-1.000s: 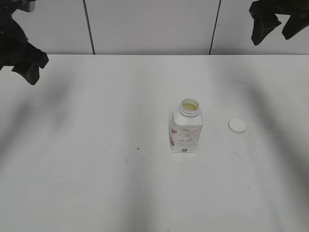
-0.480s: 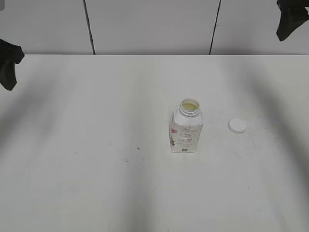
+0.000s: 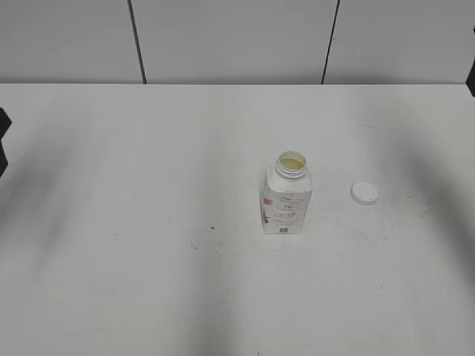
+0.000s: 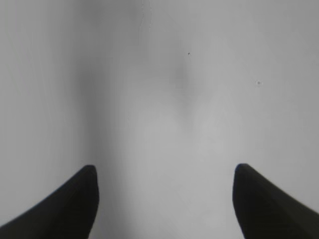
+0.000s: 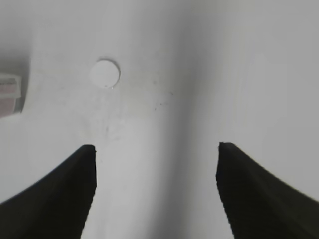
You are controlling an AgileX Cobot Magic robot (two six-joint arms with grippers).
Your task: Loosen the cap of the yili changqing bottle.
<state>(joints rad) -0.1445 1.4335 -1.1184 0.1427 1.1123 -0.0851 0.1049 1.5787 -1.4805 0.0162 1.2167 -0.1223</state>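
The yili changqing bottle (image 3: 286, 196) stands upright near the middle of the white table, its neck open with pale liquid showing inside. The white cap (image 3: 364, 193) lies flat on the table to the bottle's right, apart from it. It also shows in the right wrist view (image 5: 105, 72), with an edge of the bottle (image 5: 10, 94) at the far left. My right gripper (image 5: 156, 149) is open and empty, high above the table. My left gripper (image 4: 165, 170) is open and empty over bare table. In the exterior view only slivers of the arms show at the left and right edges.
The white table (image 3: 148, 259) has a few small dark specks near its middle. A pale panelled wall (image 3: 230, 37) with dark seams runs along the back edge.
Both arms have drawn back outward, the left toward the left edge and the right toward the right edge, nearly out of the exterior view. The bottle and cap have not moved.
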